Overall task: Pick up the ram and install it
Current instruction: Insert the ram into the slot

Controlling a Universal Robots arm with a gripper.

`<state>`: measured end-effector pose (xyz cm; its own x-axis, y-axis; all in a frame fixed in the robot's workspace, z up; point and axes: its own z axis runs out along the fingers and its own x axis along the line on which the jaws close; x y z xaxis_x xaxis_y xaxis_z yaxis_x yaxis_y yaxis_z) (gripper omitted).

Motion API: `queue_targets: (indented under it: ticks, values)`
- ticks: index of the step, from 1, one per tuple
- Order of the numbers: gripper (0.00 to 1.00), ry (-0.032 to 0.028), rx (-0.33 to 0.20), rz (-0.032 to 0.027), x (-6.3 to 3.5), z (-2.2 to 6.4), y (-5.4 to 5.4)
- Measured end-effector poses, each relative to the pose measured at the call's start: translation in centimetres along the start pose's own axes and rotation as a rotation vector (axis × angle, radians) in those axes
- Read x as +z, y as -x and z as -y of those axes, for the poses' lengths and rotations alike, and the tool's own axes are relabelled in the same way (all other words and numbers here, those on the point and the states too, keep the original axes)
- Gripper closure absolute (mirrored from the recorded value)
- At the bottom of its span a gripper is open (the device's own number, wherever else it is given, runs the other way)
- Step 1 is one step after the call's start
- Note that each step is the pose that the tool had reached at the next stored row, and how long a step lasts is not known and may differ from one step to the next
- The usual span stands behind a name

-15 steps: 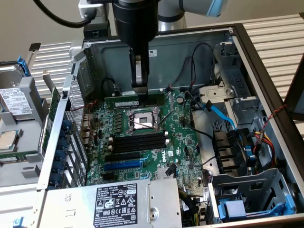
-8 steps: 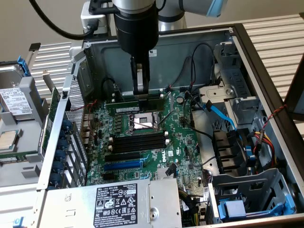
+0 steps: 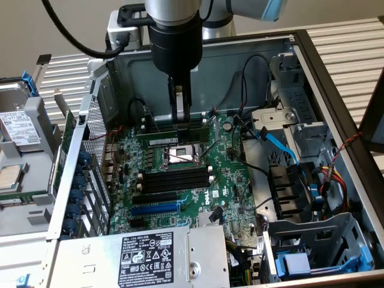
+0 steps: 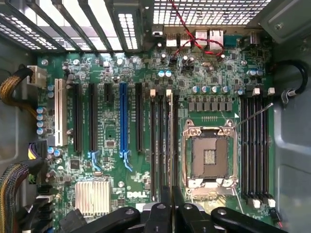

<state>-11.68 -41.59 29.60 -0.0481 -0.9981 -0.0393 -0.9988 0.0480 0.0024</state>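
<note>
The fingers [image 3: 174,105] are clamped on the ram [image 4: 170,131] at mid-length, its long axis parallel to the black slots [image 4: 156,145] beside the CPU socket [image 4: 210,155].

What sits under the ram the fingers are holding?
Black memory slots beside the CPU socket. The ram, seen edge-on, covers the slot directly beneath, so contact cannot be judged.

The silver-grey arm [image 3: 174,12] has a light blue cap [image 3: 273,8] at 3 o'clock, a black cable [image 3: 60,27] at 9 o'clock, and a slim black gripper [image 3: 179,120].
</note>
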Motion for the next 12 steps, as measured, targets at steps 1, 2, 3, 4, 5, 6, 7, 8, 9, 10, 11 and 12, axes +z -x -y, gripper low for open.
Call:
queue_targets:
  ticks: [1,2,3,4,5,6,7,8,9,10,11,12]
  values:
    - [0.87,0.0003,-0.002,-0.0005,0.13,0.0,0.0]
    - [0.87,0.0008,-0.007,-0.0005,0.26,0.0,0.0]
    - [0.87,0.0017,-0.012,-0.0006,0.38,0.02,0.0]
    - [0.87,0.0024,-0.016,-0.0006,0.5,0.06,0.0]
    - [0.87,0.0033,-0.021,-0.0006,0.61,0.12,-0.1]
    - [0.87,0.004,-0.025,-0.0006,0.73,0.15,-0.1]
    - [0.87,0.0043,-0.025,-0.0007,0.83,0.16,-0.2]
    - [0.87,0.0043,-0.025,-0.0007,0.93,0.16,-0.3]
    - [0.87,0.0044,-0.025,-0.0007,1.05,0.17,-0.4]
    - [0.87,0.0043,-0.025,-0.0006,1.17,0.18,-0.6]
    - [0.87,0.0043,-0.025,-0.0005,1.31,0.19,-0.7]
    - [0.87,0.0042,-0.025,-0.0005,1.44,0.19,-0.8]
